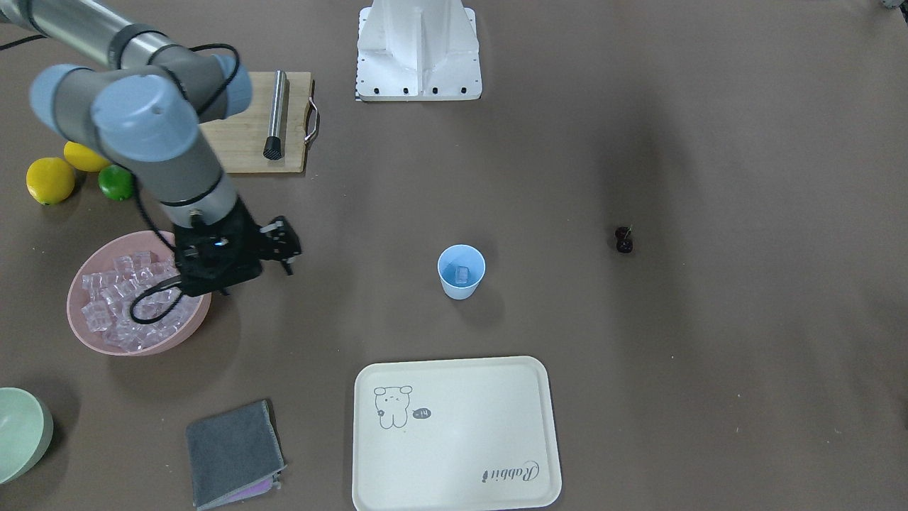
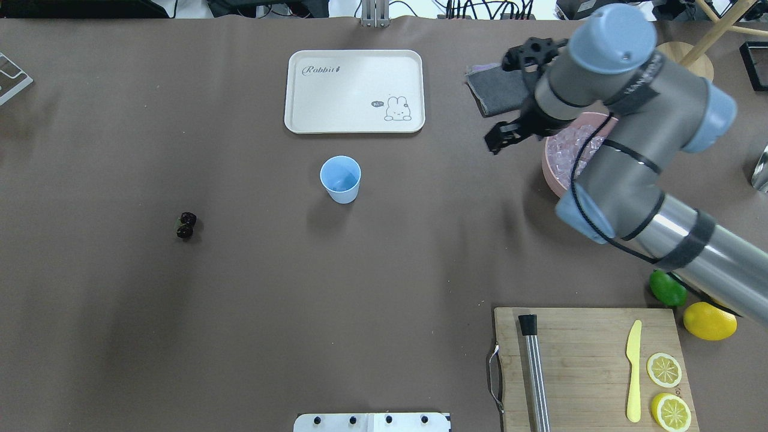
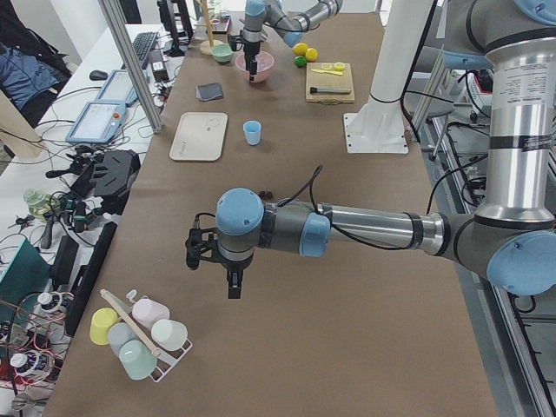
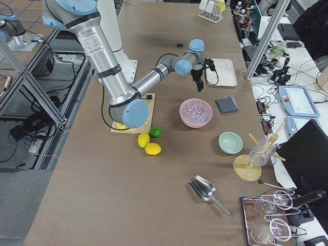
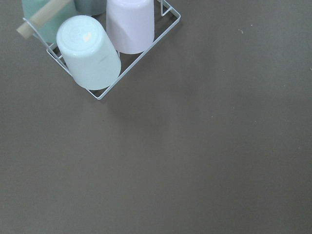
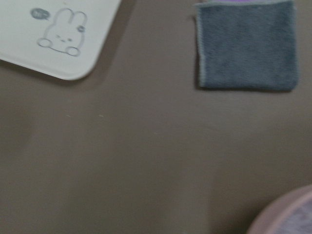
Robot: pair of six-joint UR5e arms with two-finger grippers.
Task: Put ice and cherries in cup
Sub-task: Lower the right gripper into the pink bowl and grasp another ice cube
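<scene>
Since left jaws show only in the side view, can't tell if spread or closed; that arm hangs well off from the work. L to R on counter (image 2: 240, 300): cherries (image 2: 186, 225) lie alone, well apart from cup (image 2: 341, 178), which stands upright w/ one ice cube (image 1: 462, 275) inside. Right jaws look spread, empty, just beside pink bowl (image 2: 549, 174) heaped w/ ice (image 2: 567, 150). Cubes prob. hard, slick, light: pinch flat faces. Cherries tiny, will roll: take gently across the pair.
</scene>
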